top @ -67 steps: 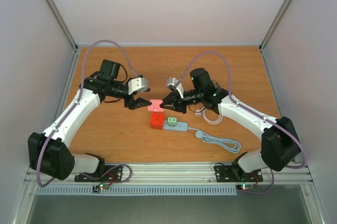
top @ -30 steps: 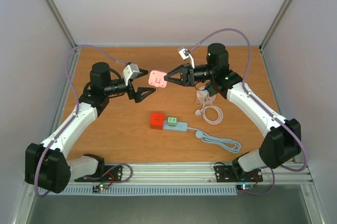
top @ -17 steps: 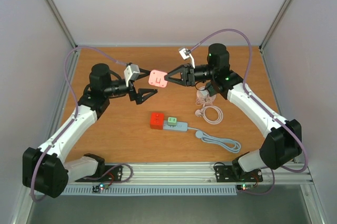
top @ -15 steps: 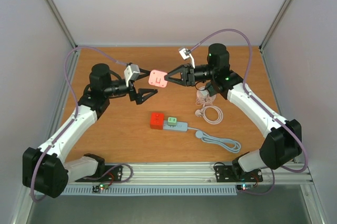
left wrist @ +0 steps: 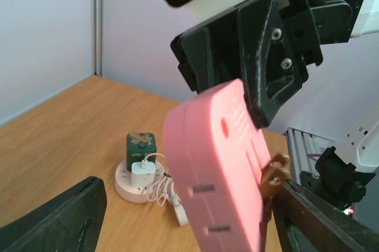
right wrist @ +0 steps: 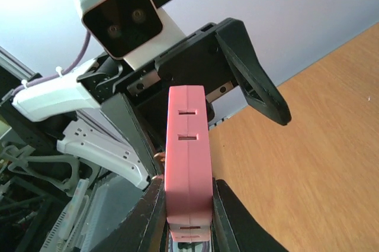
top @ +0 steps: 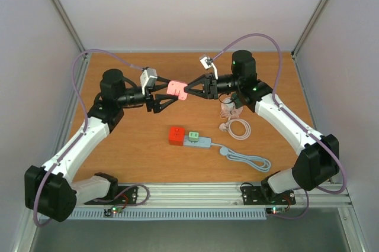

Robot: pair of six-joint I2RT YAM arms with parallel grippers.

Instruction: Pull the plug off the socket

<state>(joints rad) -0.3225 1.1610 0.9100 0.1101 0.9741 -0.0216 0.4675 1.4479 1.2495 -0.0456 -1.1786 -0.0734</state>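
A flat pink socket block (top: 176, 89) with slot holes hangs in the air over the back of the table. My right gripper (top: 188, 91) is shut on its end, fingers pressed on both flat faces (right wrist: 188, 204). In the right wrist view the block's own slotted end sits between those fingers. Brass prongs (left wrist: 273, 172) show at the edge of the block (left wrist: 216, 163). My left gripper (top: 170, 92) is open and straddles the block's other end. Its fingers (left wrist: 59, 216) stand apart from the pink faces.
On the table lie a red cube socket (top: 176, 135), a grey power strip (top: 198, 141) with a green plug (top: 193, 136) and a grey cable (top: 246, 158). A round pink strip (left wrist: 137, 186) carries a green charger (left wrist: 141, 145), and a white cable coil (top: 237, 128) lies beside it.
My left gripper has moved right until its fingers reach around the pink block, and its jaws have opened wider and are now closing. The right gripper still holds the block but has lifted it higher.
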